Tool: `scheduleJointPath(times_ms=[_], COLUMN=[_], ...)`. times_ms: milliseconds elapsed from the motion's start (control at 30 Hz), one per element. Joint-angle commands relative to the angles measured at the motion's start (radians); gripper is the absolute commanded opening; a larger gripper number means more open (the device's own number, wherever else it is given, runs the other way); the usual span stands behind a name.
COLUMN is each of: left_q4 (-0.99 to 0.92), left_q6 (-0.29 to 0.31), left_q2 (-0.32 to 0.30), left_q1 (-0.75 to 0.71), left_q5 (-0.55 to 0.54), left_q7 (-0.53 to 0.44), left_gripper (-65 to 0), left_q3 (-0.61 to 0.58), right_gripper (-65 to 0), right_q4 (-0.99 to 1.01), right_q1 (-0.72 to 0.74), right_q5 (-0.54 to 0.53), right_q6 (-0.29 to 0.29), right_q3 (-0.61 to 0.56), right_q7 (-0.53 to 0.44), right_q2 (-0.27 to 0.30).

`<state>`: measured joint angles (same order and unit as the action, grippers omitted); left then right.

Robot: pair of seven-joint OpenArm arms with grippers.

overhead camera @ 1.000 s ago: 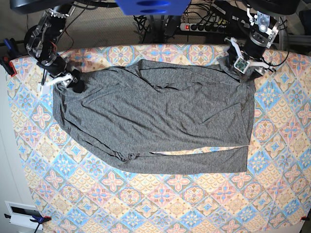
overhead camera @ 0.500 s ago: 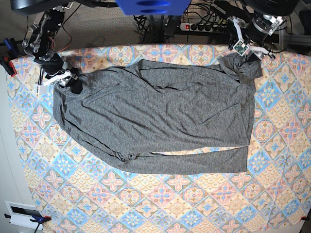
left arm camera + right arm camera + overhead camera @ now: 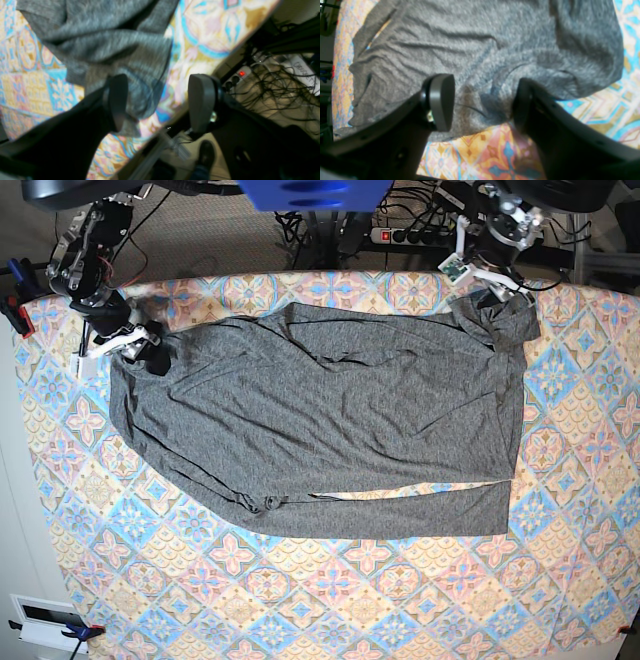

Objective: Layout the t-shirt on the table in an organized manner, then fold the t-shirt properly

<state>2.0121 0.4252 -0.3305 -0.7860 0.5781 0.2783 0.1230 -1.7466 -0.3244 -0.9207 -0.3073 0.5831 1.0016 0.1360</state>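
The dark grey t-shirt (image 3: 320,420) lies spread across the patterned table (image 3: 330,600), wrinkled, with a bunched corner (image 3: 505,320) at the far right. My left gripper (image 3: 480,273) hovers over the table's far edge just behind that corner. In the left wrist view it (image 3: 160,102) is open, with the t-shirt (image 3: 112,45) below and nothing between its fingers (image 3: 201,102). My right gripper (image 3: 120,340) is at the shirt's far left end. In the right wrist view it (image 3: 482,105) is open above the shirt's (image 3: 480,45) edge.
Behind the table's far edge lie a power strip (image 3: 420,235) with a red switch and tangled cables (image 3: 275,82). A red clamp (image 3: 18,315) grips the left edge. A white box (image 3: 45,620) sits off the near left corner.
My left gripper has moved from above the shirt's far right corner and drawn back and left past the table's edge; the corner now lies bunched and uncovered. The right gripper rose slightly.
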Motion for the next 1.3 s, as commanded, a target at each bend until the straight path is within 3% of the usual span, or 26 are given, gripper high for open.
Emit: scheduleJointPath(times_ms=[0,200,567,667,800,867,1033,1267], left_q4=[0.014,0.014,-0.014,-0.014,-0.014,-0.014,-0.014,0.002], left_q6=[-0.018,-0.018,-0.018,-0.018,-0.018,-0.018,-0.018,-0.018], left_q2=[0.011,0.064,0.06,0.06,0.061,0.061,0.063,0.063], left_q1=[0.013,0.041,0.04,0.041,0.047,0.05,0.067,0.066], left_q5=[0.027,0.165,0.168,0.168,0.167,0.167,0.167,0.135], left_q7=[-0.015,-0.014,-0.014,-0.014,-0.014,-0.014,-0.014,-0.018], left_gripper=[-27.8,-27.8,-28.2,-34.5,-51.7,-57.2,-64.7,-65.0], left_q3=[-0.01,-0.044,-0.038,-0.038,-0.038,-0.036,-0.036,0.004], right_gripper=[-30.5,-30.5,-30.5,-30.5,-30.5,-30.5,-30.5,-30.5], right_q4=[-0.016,-0.016,-0.014,-0.014,-0.014,-0.014,-0.014,-0.014], right_q1=[0.003,0.003,0.003,0.003,0.003,0.003,0.003,0.003], right_q5=[-0.018,-0.018,-0.018,-0.018,-0.018,-0.018,-0.018,-0.018], right_q6=[-0.006,-0.006,-0.006,-0.006,-0.006,-0.006,-0.006,-0.006], right_q3=[0.004,0.005,0.005,0.005,0.005,0.005,0.005,0.005], right_q7=[-0.014,-0.014,-0.014,-0.014,-0.014,-0.014,-0.014,-0.014], right_q2=[0.012,0.012,0.012,0.012,0.012,0.012,0.012,0.012])
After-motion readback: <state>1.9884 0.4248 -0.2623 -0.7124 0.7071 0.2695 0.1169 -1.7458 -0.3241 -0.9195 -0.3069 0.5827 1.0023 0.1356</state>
